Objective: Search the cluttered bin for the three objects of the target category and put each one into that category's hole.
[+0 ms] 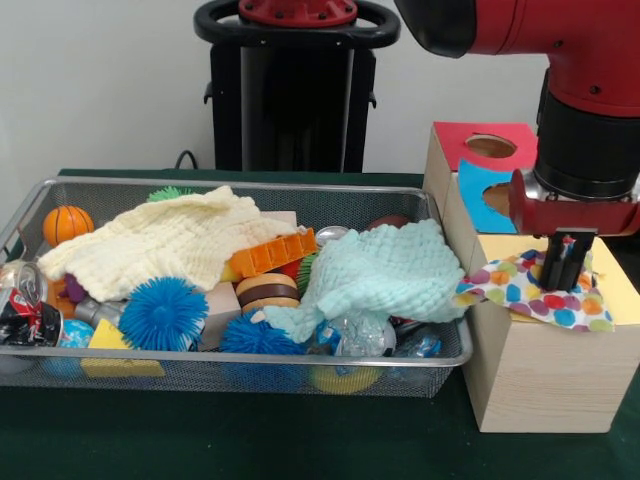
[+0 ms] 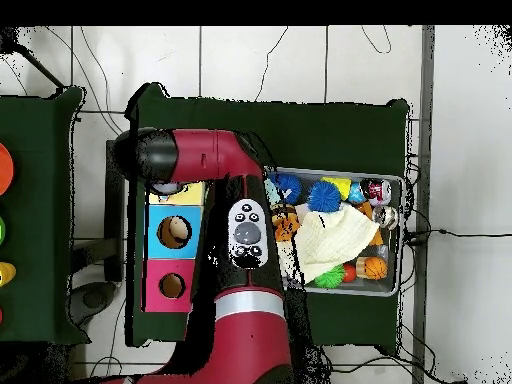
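In the front view the gripper (image 1: 565, 262) stands upright over the yellow-topped wooden box (image 1: 530, 370), jaws narrow, pinching a polka-dot cloth (image 1: 525, 292) that lies spread over the box's top and covers the hole. Left of the box, the wire mesh bin (image 1: 300, 372) holds a pale yellow knitted cloth (image 1: 160, 240) and a mint-green knitted cloth (image 1: 385, 275) among toys

plain white wall (image 1: 100, 80), dark green table cover (image 1: 250, 440), pale tiled floor (image 2: 330, 60)
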Tool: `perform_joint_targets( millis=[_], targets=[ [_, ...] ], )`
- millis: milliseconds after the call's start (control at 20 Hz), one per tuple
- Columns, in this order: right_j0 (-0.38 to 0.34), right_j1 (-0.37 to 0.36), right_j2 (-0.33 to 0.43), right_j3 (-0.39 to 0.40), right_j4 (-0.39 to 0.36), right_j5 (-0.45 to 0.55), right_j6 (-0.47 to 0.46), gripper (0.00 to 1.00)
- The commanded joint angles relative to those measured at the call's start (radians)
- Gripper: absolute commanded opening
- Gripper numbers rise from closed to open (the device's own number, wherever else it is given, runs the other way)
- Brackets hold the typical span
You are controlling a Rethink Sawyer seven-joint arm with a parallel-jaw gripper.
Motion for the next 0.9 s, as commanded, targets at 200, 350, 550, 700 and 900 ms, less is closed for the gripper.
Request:
perform_joint_targets(
  millis=[200, 350, 550, 700, 900],
  targets=[
    [-0.026, 0.11, 0.068, 0.11, 0.067, 0.225, 0.135, 0.0],
    [-0.032, 0.118, 0.083, 0.136, 0.095, 0.17, 0.133, 0.0],
    [-0.036, 0.14, 0.092, 0.134, 0.107, 0.082, 0.117, 0.0],
    [-0.033, 0.15, 0.088, 0.137, 0.106, 0.025, 0.115, 0.0],
    [-0.029, 0.168, 0.079, 0.119, 0.101, -0.032, 0.119, 0.0]
  ],
)
